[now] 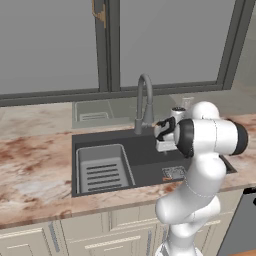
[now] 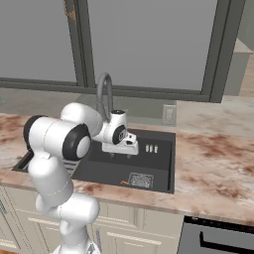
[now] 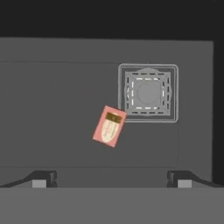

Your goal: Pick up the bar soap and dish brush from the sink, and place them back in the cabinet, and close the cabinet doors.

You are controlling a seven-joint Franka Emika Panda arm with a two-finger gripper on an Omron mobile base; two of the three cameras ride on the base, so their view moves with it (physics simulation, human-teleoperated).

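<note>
Soap (image 3: 109, 126) label: pale, unreadable emblem

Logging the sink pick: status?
Gripper open, empty, over sink. Bar soap flat on basin floor beside drain. Nothing between.

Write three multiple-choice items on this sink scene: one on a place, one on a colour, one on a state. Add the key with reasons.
1. Where does the bar soap lie?
A. On the sink floor beside the drain
B. In the rack
C. On the counter

2. What colour is the soap?
A. Blue
B. Reddish pink
C. Green

3. How does the pincer stand?
A. Shut on the soap
B. Shut on the faucet
C. Open above the sink floor

Key: 1 A, the hand view shows the soap flat on the dark floor next to the square drain. 2 B, its face is reddish pink with a pale mark. 3 C, the fingertips stand wide apart with nothing between them.
</note>
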